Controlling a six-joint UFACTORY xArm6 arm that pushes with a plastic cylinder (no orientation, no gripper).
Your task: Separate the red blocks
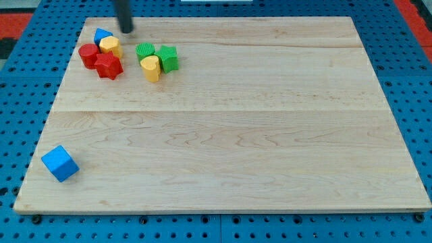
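Two red blocks sit touching near the view's top left: a red cylinder (88,55) and a red star-shaped block (108,65) just to its lower right. A yellow block (111,45) and a small blue triangular block (102,34) press against them from above. My tip (126,30) stands just to the upper right of the yellow block, apart from the red ones.
Two green blocks, one (145,50) left of the other (168,58), and a yellow block (151,68) cluster to the right of the red ones. A blue cube (60,163) lies near the wooden board's (236,135) bottom left corner.
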